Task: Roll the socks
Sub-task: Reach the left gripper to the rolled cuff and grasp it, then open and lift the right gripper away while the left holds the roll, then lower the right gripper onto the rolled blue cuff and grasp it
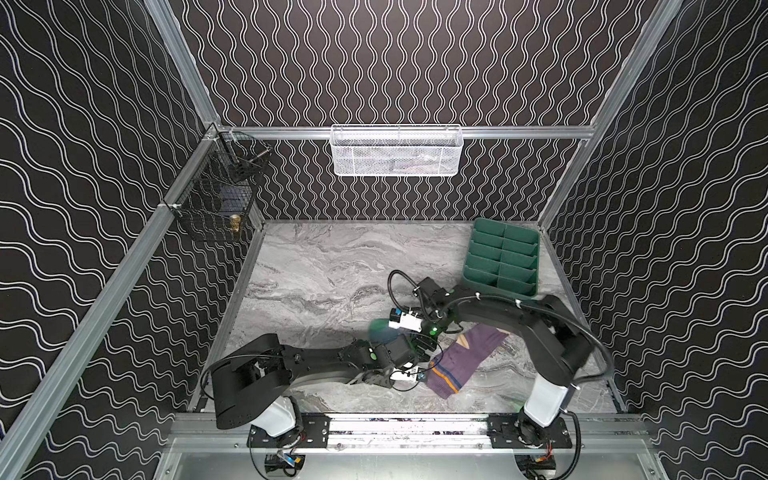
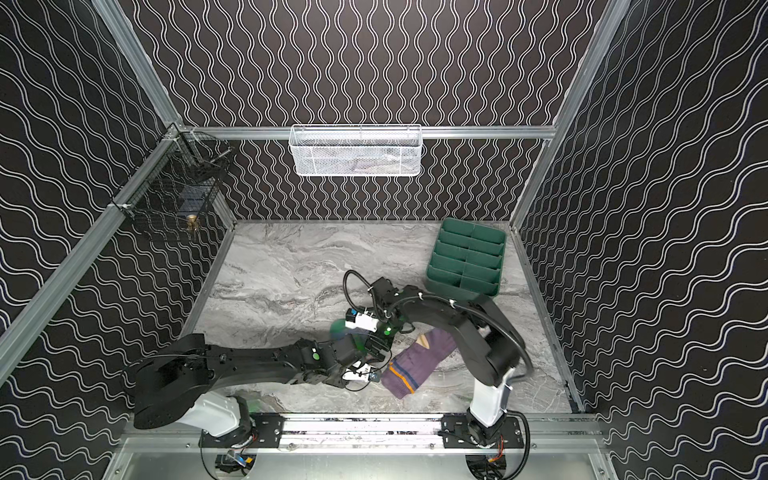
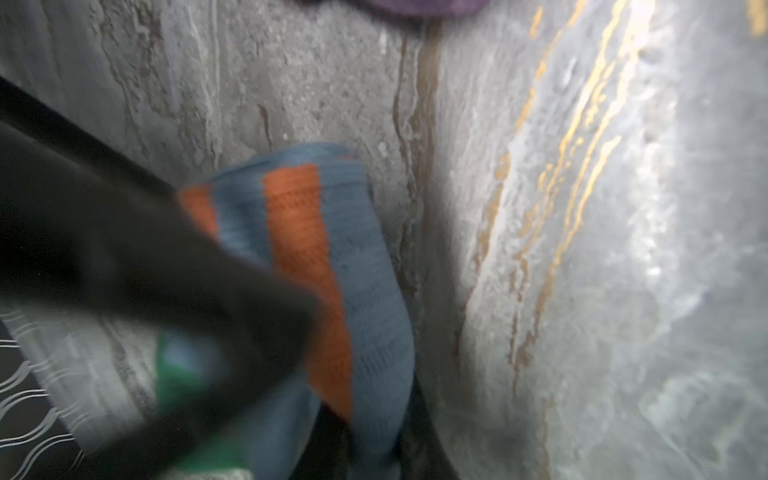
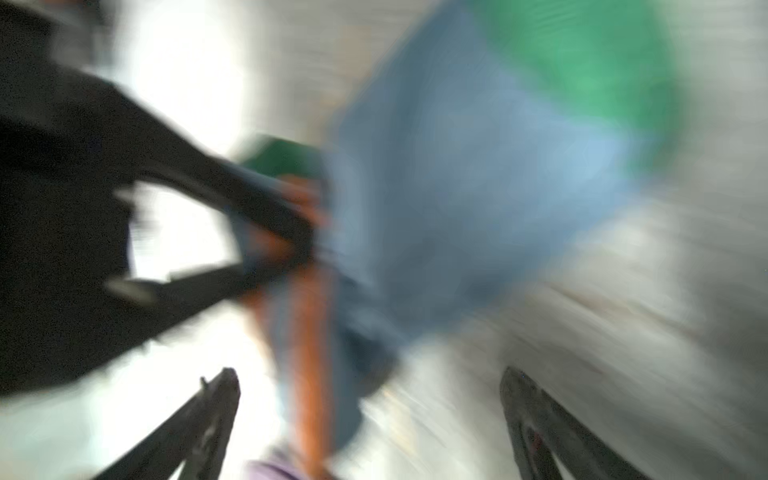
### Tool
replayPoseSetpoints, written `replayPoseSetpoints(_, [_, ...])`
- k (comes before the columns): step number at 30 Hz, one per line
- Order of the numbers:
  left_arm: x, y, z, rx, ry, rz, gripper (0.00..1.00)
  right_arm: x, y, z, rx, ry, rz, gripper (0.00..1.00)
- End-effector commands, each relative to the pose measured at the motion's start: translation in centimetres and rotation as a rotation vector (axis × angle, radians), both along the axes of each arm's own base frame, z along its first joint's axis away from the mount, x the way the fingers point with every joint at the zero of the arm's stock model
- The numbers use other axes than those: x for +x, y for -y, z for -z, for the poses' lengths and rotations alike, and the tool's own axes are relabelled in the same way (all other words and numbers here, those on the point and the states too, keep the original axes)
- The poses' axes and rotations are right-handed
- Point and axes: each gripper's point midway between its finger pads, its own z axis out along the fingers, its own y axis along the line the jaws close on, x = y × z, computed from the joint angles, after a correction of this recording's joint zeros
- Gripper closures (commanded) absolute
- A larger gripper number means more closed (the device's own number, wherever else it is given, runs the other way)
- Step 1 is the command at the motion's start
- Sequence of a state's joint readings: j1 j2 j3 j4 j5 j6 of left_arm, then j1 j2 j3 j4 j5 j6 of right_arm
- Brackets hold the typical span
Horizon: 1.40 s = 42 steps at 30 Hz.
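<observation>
Beside the purple sock point(image 1: 461, 361), our left gripper point(image 4: 301, 245) pinches the blue sock point(image 4: 478, 187); our right gripper point(image 4: 370, 374) stands released.

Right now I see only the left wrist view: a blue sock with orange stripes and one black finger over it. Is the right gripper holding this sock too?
Observer: No. In the right wrist view the right gripper is open, its jaws wide apart and clamping nothing. The blue sock is ahead of it.
Operator: Then does the left gripper really hold it?
Observer: Yes. The same view shows the left gripper shut on the striped end.
Operator: Where is the purple sock? I see only an edge.
Observer: In both top views the purple sock lies flat on the table, just right of where the grippers meet.
</observation>
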<state>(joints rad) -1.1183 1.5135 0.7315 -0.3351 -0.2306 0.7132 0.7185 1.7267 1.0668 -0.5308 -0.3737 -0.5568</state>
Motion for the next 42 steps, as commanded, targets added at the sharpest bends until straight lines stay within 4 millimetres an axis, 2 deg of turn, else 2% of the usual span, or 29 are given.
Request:
replayPoseSetpoints(1, [-1.9, -1.4, 0.7, 0.039, -0.14, 0.0, 1.0, 7.9, 1.8, -5.4, -0.011, 0.453, 0.247, 0.0])
replayPoseSetpoints(3, [-1.8, -1.3, 0.3, 0.036, -0.181, -0.013, 1.0, 10.7, 4.6, -9.8, 0.009, 0.676, 0.446, 0.0])
replayPoseSetpoints(5, [-2.0, -1.1, -0.1, 0.033, -0.247, -0.029, 1.0, 12.4, 7.8, -15.6, 0.087, 0.904, 0.673, 0.0])
replayPoseSetpoints(8, [-2.0, -0.8, -0.7, 0.021, -0.351, -0.069, 1.0, 11.8, 11.5, -21.7, 0.243, 1.077, 0.894, 0.0])
replayPoseSetpoints(12, [-1.7, -0.3, -0.8, -0.016, -0.52, -0.135, 1.0, 9.9, 15.2, -25.7, 0.409, 1.146, 1.103, 0.0])
replayPoseSetpoints(13, [-1.6, -0.3, -0.7, -0.022, -0.558, -0.149, 1.0, 9.4, 15.4, -25.7, 0.391, 1.144, 1.1, 0.0])
replayPoseSetpoints(16, [-0.9, -0.1, 0.1, -0.016, -0.657, -0.196, 1.0, 6.9, 13.8, -23.7, 0.293, 1.061, 0.908, 0.0])
replayPoseSetpoints(19, [0.0, -0.1, 1.5, 0.05, -0.717, -0.248, 1.0, 2.6, 9.9, -19.9, 0.241, 0.98, 0.548, 0.04])
replayPoseSetpoints(21, [1.0, -0.1, 2.4, 0.086, -0.732, -0.288, 1.0, -0.6, 7.9, -16.5, 0.155, 0.956, 0.322, 0.06])
replayPoseSetpoints(24, [2.4, -0.3, 3.7, 0.12, -0.715, -0.323, 1.0, -4.0, 6.7, -11.5, -0.024, 1.007, 0.091, 0.06])
replayPoseSetpoints(27, [3.5, -0.4, 4.4, 0.12, -0.671, -0.334, 1.0, -6.3, 5.6, -7.7, -0.151, 1.029, -0.069, 0.1])
replayPoseSetpoints(30, [4.3, -0.7, 5.1, 0.128, -0.642, -0.343, 1.0, -7.3, 3.8, -4.8, -0.215, 1.047, -0.159, 0.15])
replayPoseSetpoints(34, [4.3, -0.8, 5.8, 0.132, -0.648, -0.346, 1.0, -7.7, 0.2, -1.9, -0.142, 1.027, -0.186, 0.2])
replayPoseSetpoints(37, [4.0, -1.2, 6.3, 0.146, -0.648, -0.352, 1.0, -7.2, -1.5, -1.2, -0.095, 1.028, -0.179, 0.21])
replayPoseSetpoints(42, [4.0, -1.2, 6.5, 0.135, -0.651, -0.354, 1.0, -6.2, -2.6, 0.2, -0.077, 0.969, -0.171, 0.24])
